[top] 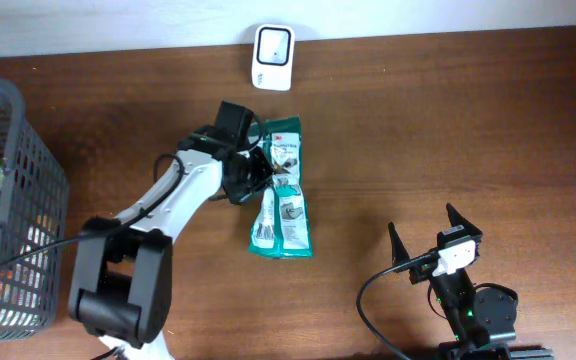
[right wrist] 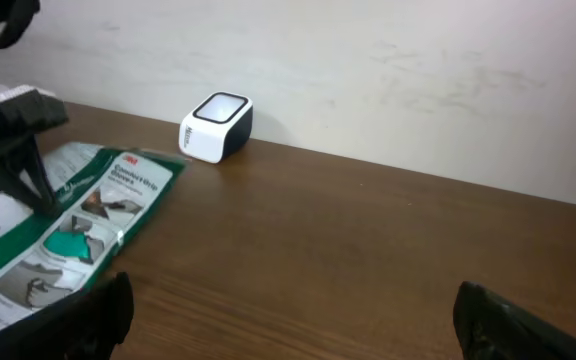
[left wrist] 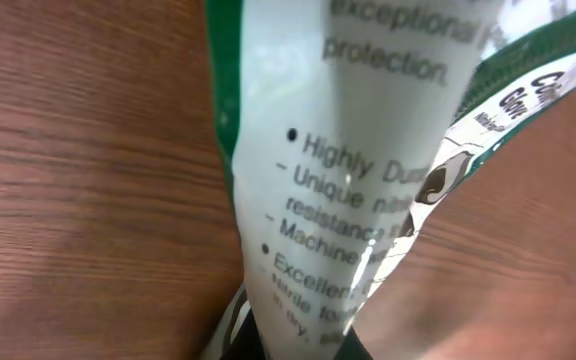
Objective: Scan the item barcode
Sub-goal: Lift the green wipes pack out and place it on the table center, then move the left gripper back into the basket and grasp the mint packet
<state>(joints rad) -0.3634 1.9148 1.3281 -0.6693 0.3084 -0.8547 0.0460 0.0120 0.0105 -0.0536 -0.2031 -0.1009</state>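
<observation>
**At mid-table, left gripper (top: 255,176) pinches glove packet (top: 288,205)**

Its jaws are closed on the green-and-white packet's left edge. The packet lies near the white barcode scanner (top: 272,57) by the wall. The right gripper (top: 423,220) stands spread wide and empty, well apart.

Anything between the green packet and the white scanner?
No, bare tabletop between the packet and the scanner; shown in overhead and right wrist views.

green-white glove packet (top: 293,225) mid-table, partly folded; white scanner (top: 272,44) at far edge, apart.
</observation>
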